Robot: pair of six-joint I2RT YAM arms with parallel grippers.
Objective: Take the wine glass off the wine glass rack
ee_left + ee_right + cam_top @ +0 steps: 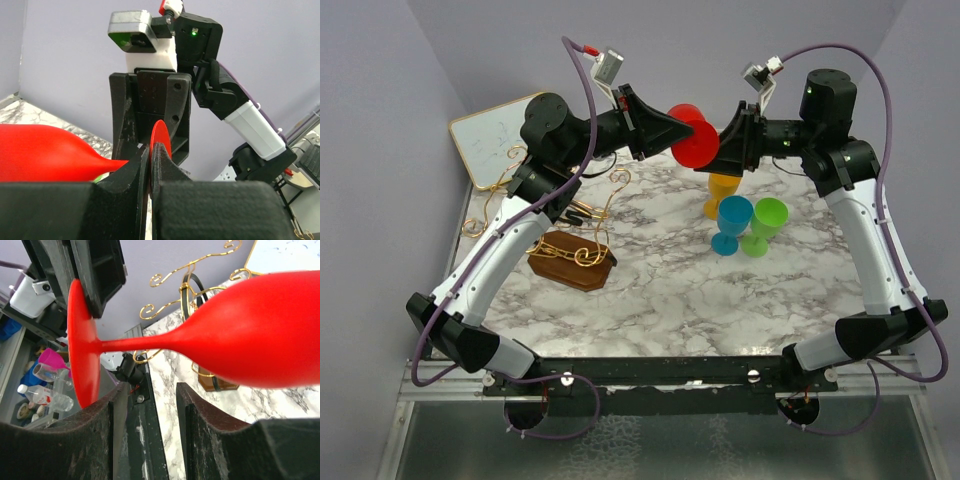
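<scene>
Red wine glass (250, 330) is lying sideways in mid-air, its stem crossing just ahead of the right gripper (150, 397), whose jaws are standing wide. Facing it, the left gripper (150, 162) is pinching the foot, well apart from the wine glass rack (570, 262).

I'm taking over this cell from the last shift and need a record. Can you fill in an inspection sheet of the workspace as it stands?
Surface: marble table, no spills seen.
Job's things: red wine glass off the wine glass rack, held sideways in the air; rack stands at left.
Clutter: orange glass, blue glass, green glass; whiteboard behind the rack.
Grippers: left gripper shut on the glass's foot; right gripper open by the stem.
Cables: purple cable looped over each arm.
Surroundings: lavender walls.
</scene>
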